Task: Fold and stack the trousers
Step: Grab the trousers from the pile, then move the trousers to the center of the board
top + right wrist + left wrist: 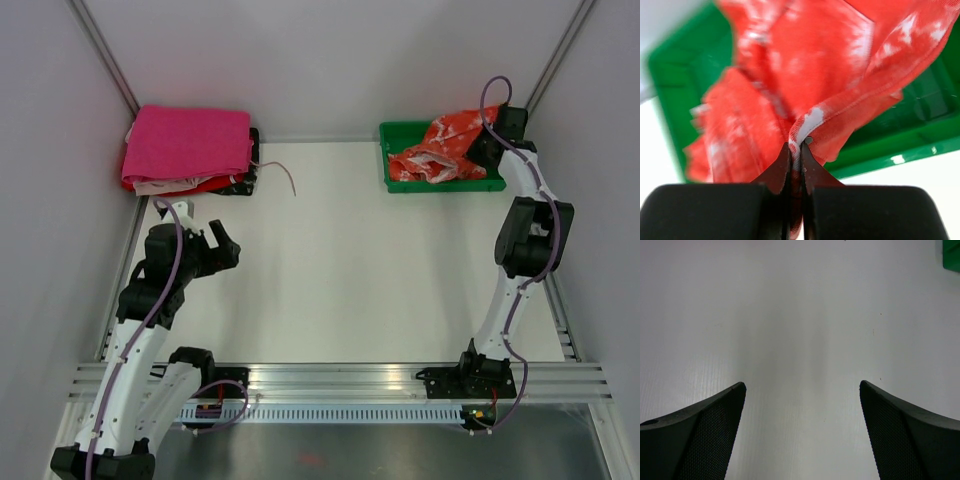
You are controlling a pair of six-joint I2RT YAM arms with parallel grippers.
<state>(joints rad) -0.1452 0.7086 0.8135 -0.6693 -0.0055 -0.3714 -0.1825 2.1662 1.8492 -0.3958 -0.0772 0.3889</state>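
- Currently the trousers [805,65] lie bunched in the green tray [675,75], directly ahead of and beneath the right tool [796,146].
- Fabric judged thin, light and limp: it should drape and trail when lifted; not fragile.
- The right tool is clenched on a hemmed edge fold; the pinch looks deep but may still slip under drag.
- Better hold, by judgement: waistband or cuff seam, where cloth is thicker.
- Idle side: left tool [802,387] released wide, nothing between its tips, bare bench [350,260] below.

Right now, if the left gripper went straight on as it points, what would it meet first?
Probably just bare table ahead of the left gripper; the green bin sits off to one side. Depth is unclear.
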